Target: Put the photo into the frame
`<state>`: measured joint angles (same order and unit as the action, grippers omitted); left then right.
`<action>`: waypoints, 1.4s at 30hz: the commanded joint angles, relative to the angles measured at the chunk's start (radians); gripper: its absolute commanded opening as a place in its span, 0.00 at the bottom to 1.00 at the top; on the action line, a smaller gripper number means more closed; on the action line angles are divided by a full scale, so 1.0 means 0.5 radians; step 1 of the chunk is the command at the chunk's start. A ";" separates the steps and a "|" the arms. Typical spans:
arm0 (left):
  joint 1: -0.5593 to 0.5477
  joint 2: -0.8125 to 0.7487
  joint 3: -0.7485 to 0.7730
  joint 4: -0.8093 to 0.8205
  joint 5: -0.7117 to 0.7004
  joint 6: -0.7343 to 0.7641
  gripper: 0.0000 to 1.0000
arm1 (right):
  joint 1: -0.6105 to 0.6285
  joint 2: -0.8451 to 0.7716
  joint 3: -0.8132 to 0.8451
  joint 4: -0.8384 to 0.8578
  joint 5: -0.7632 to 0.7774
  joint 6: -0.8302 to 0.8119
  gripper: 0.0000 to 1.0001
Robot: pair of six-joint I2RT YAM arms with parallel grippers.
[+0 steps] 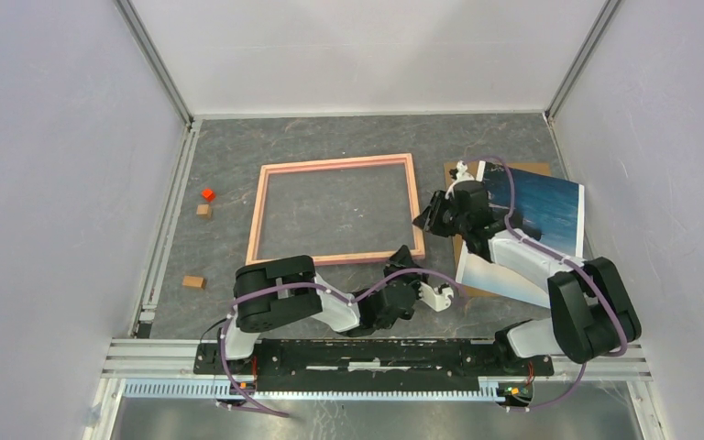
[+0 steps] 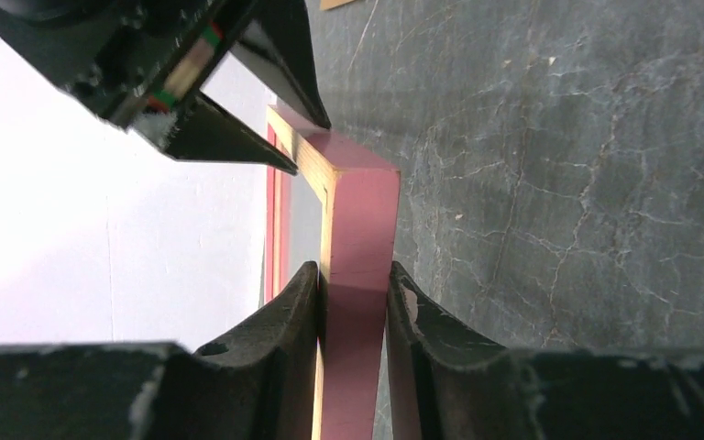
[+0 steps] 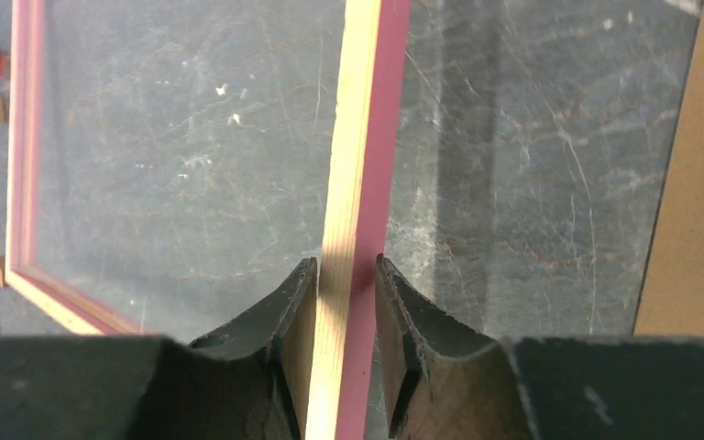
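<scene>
The left pincer (image 2: pixel 353 275) clamps the frame (image 1: pixel 335 163) at its near right corner, and the right pincer (image 3: pixel 346 270) clamps its right rail. The frame lies mid-bench (image 1: pixel 238 147), the photo (image 1: pixel 545 206) by the right edge. Both arms should move together and keep the frame level, or it may twist.

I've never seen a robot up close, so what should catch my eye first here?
The salmon-pink frame at the centre stands out, with both grippers clamped on it: the left gripper at its near right corner, the right gripper on its right rail. Further right, the photo of blue water lies on a brown board, partly hidden by the right arm.
</scene>
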<state>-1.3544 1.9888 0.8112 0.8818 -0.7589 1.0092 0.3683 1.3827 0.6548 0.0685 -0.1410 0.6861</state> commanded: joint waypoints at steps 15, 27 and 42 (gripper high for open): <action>-0.015 -0.149 0.000 0.209 -0.207 -0.416 0.17 | -0.426 0.679 0.418 0.903 -1.275 0.085 0.98; -0.015 -0.075 0.028 0.264 -0.173 -0.431 0.17 | -0.300 1.022 0.215 2.382 -1.574 1.217 0.90; -0.020 -0.076 0.040 0.245 -0.160 -0.434 0.17 | -0.275 1.155 0.145 2.074 -1.556 0.978 0.98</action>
<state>-1.3571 1.9591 0.7994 0.9123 -0.8722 0.9089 0.2214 1.9396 0.7223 1.0985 -0.8852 1.2243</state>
